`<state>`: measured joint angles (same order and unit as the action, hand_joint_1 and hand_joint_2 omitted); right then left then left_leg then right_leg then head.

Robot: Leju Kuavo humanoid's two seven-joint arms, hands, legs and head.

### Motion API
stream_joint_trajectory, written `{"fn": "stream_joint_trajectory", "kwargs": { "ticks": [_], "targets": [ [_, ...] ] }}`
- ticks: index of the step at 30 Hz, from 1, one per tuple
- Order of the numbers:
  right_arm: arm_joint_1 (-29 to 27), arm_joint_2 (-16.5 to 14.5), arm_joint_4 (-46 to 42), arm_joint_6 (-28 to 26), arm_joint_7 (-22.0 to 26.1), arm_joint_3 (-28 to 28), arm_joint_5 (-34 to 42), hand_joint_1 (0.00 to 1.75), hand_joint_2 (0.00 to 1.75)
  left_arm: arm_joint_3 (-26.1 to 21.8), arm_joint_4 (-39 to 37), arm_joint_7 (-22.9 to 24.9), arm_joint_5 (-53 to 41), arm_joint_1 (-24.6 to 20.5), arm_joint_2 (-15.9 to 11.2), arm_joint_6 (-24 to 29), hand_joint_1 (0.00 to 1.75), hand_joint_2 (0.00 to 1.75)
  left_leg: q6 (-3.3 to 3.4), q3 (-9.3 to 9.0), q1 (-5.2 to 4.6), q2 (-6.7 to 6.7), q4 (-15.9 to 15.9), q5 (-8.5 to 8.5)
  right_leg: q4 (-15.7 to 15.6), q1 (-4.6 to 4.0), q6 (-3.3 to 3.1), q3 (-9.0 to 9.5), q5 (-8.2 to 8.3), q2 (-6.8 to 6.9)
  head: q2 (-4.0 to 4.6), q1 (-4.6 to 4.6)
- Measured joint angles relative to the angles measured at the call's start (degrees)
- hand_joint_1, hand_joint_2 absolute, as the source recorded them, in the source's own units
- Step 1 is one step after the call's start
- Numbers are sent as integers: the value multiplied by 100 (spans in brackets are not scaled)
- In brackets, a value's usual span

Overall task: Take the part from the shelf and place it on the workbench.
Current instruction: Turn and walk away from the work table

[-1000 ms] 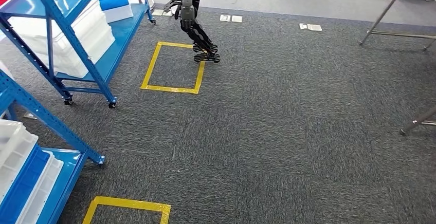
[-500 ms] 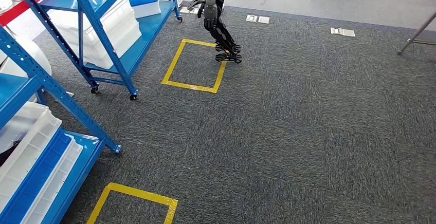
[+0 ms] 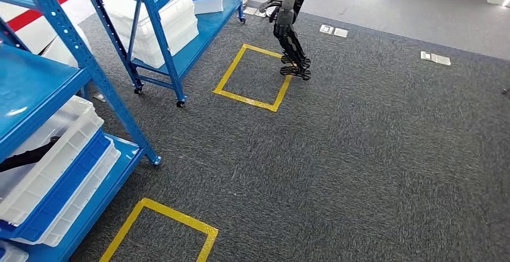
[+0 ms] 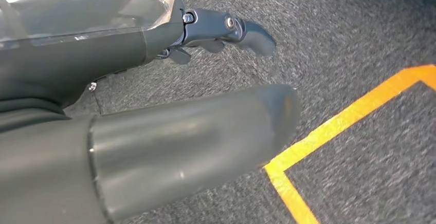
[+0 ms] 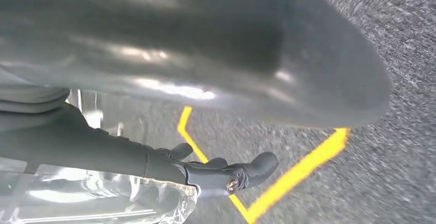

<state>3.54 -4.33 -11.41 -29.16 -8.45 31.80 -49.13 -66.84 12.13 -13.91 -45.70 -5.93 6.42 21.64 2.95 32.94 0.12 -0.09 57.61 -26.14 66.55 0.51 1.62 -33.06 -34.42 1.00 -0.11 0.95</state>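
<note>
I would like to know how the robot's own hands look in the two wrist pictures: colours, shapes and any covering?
The left hand has a thick, rounded, matte grey thumb and slimmer dark blue-grey fingers with visible silver screws at the joints. A clear, crinkled plastic film covers its back. The right hand looks alike: a glossy grey rounded thumb, dark fingers with a screw, and the same transparent wrap.

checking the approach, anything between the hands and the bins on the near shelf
Nothing visible blocks the way. The left hand and right hand hang over bare carpet. The yellow tape square lies flat. The shelf's blue post stands at the corner beside the bins. The other robot stands far off.
</note>
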Motion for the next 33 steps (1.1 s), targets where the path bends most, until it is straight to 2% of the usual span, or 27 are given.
{"fn": "stream_joint_trajectory", "kwargs": {
  "ticks": [1,2,3,4,5,6,7,8,9,11,13,15,16,17,18,19,20,22,23,24,26,27,29,30,31,32,33],
  "targets": [
    [-12,1,0,0,0,0,-4,0,0,0,0,-7,0,-3,-2,-1,0,0,7,9,-1,-62,1,5,378,8,-7,-190,-143,-40,0,5],
    [-21,5,0,0,1,1,-7,0,0,0,0,-16,0,-1,-2,-2,0,0,7,13,-1,-128,3,7,632,16,10,-322,-212,-52,0,5],
    [-28,9,0,0,3,2,-9,0,0,0,-1,-27,0,6,0,-7,0,0,5,14,1,-197,6,10,694,23,52,-362,-189,-60,0,5],
    [-31,13,0,0,5,3,-9,0,0,0,-1,-38,-2,12,3,-15,0,0,-2,9,5,-264,10,12,514,34,112,-284,-69,-71,0,5],
    [-31,17,0,0,7,4,-9,0,0,0,-2,-51,-5,16,8,-26,0,0,-16,5,11,-328,18,13,147,56,175,-116,107,-113,0,5],
    [-30,20,1,0,7,5,-8,0,0,0,-2,-61,-11,19,10,-37,0,0,-38,7,13,-385,30,12,-258,85,226,63,275,-211,0,8],
    [-29,19,2,0,7,7,-3,0,0,0,-1,-70,-19,18,8,-46,0,0,-69,13,4,-440,47,6,-580,102,234,198,404,-289,0,8],
    [-28,18,3,0,6,10,1,0,0,0,-1,-76,-25,18,4,-51,0,0,-102,23,-5,-483,57,3,-774,110,209,276,475,-353,0,5],
    [-26,16,5,0,5,13,5,0,0,0,0,-80,-31,21,-2,-54,0,0,-135,36,-12,-520,59,6,-840,100,162,301,498,-373,0,4],
    [-20,14,5,1,-4,20,9,0,0,0,-1,-82,-38,32,-10,-55,0,0,-190,59,2,-560,58,15,-854,92,56,324,529,-277,0,-1],
    [-20,15,5,2,-14,27,8,0,0,1,-2,-82,-39,39,-11,-55,0,0,-238,150,20,-380,243,-117,-868,109,-27,334,556,-182,0,-10],
    [-30,17,6,2,-18,36,6,0,0,2,-2,-82,-39,30,-8,-55,0,0,-282,441,30,-133,866,-479,-874,92,-96,328,555,-73,0,-26],
    [-37,17,7,2,-22,41,6,0,0,2,-2,-82,-39,26,-8,-55,0,0,-300,631,39,-84,1261,-661,-874,78,-123,324,549,-7,0,-31],
    [-41,17,6,2,-30,45,4,0,0,2,-2,-82,-39,27,-8,-55,0,0,-313,782,46,-69,1569,-769,-873,67,-131,322,543,56,0,-30],
    [-41,17,6,2,-39,48,-1,0,0,2,-2,-82,-39,31,-8,-55,0,0,-317,844,51,-59,1696,-770,-873,60,-136,322,538,117,0,-31],
    [-37,16,5,2,-48,48,-6,0,0,1,-2,-81,-39,36,-9,-55,0,0,-314,790,53,-42,1594,-664,-872,57,-140,327,534,168,0,-31],
    [-31,14,5,2,-55,48,-12,0,0,1,-2,-81,-39,38,-10,-55,0,0,-300,622,51,4,1278,-481,-872,56,-138,337,526,216,0,-31],
    [-22,6,4,2,-60,48,-20,0,0,2,-2,-80,-39,26,-16,-55,0,0,-248,203,25,211,500,-175,-869,30,-114,363,501,301,0,-32],
    [-20,3,4,2,-60,48,-22,0,0,2,-2,-81,-39,15,-17,-56,0,0,-222,72,4,286,244,-104,-868,12,-93,374,488,341,0,-27],
    [-18,0,4,2,-61,48,-23,0,0,2,-2,-80,-39,8,-18,-56,0,0,-198,21,-21,321,131,-96,-869,-5,-70,381,477,381,0,-24],
    [-7,-3,4,2,-62,48,-25,0,0,2,-2,-81,-39,8,-18,-57,0,0,-146,15,-49,222,89,-86,-891,-28,-19,412,466,461,0,-19],
    [-1,-3,3,2,-61,48,-29,0,0,2,-2,-81,-39,13,-14,-57,0,0,-111,-10,-44,173,48,-64,-869,-24,10,418,441,429,0,-17],
    [0,-7,2,1,-60,48,-41,0,0,2,-2,-81,-39,8,-7,-57,0,0,-40,-60,-10,75,-37,-7,-541,-18,22,286,254,212,0,-5],
    [-6,-6,2,1,-60,49,-50,0,0,2,-2,-81,-39,3,-2,-57,0,0,-19,-60,1,27,-52,9,-202,6,5,117,100,74,0,4],
    [-14,-7,2,0,-60,49,-59,0,0,2,-2,-80,-39,-2,-2,-57,0,0,-5,-50,6,-31,-52,16,193,12,-11,-85,-60,-5,0,9],
    [-23,-6,2,0,-61,50,-69,0,0,2,-2,-79,-39,-2,-1,-56,0,0,-1,-42,5,-95,-50,20,532,21,-5,-267,-168,-39,0,14],
    [-31,-3,2,0,-64,50,-77,0,0,2,-2,-75,-38,3,2,-56,0,0,-1,-37,6,-161,-47,22,715,27,24,-375,-196,-52,0,14]
  ]
}}
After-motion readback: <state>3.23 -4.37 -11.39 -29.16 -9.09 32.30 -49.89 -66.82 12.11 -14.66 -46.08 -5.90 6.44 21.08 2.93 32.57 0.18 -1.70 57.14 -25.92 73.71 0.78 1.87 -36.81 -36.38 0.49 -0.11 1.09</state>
